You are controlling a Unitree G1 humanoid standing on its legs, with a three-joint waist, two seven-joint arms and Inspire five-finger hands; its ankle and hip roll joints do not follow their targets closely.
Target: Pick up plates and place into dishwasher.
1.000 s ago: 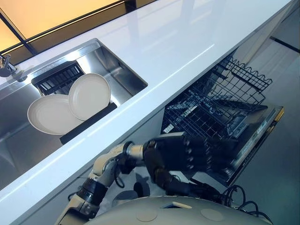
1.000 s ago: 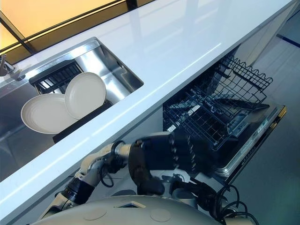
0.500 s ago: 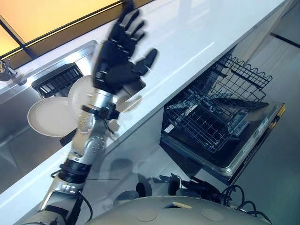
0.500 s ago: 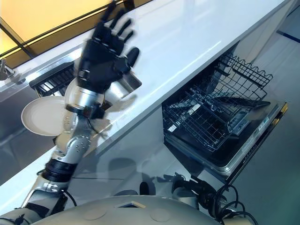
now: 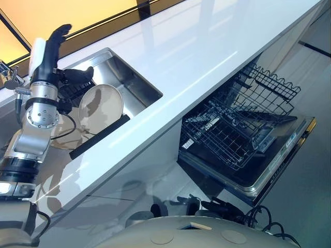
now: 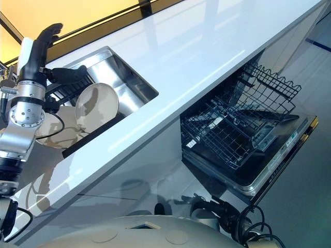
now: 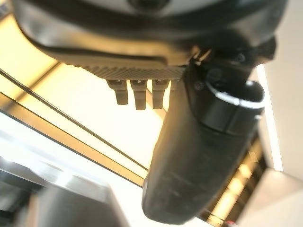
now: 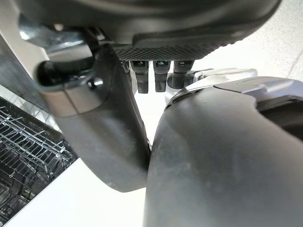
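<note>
I see my left hand (image 5: 49, 54) raised over the sink (image 5: 135, 82), fingers straight and spread, holding nothing. Two plates (image 5: 106, 106) lean inside the sink just beside it. My right hand (image 8: 109, 137) hangs relaxed near the dishwasher rack (image 5: 235, 126).

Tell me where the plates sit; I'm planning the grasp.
In the left eye view, the plates lean in the sink at left, beside the left hand.

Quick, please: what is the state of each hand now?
Left hand: open, above the sink, holding nothing.
Right hand: open, holding nothing.
</note>
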